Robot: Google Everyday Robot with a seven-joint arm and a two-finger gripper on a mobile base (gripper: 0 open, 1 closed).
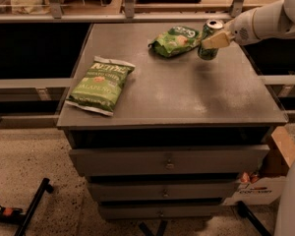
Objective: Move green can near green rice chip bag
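cream two-finger gripper (209, 40) pinches the slim green drink can (206, 52); crumpled green rice chip bag (176, 40) lies just beside it, camera-left, on the grey cabinet top (187, 95).

A single mid-range camera looks down from the front onto the cabinet top (187, 97), claw (212, 39) clasping green can (206, 52) upper right.

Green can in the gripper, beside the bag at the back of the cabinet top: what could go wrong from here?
1. The gripper, reaching in from the right, holds the green can slightly tilted; released that way, it may topple.
2. The can is right beside the green rice chip bag; going further left could shove the bag or set the can on its crinkled edge, leaving it unsteady.
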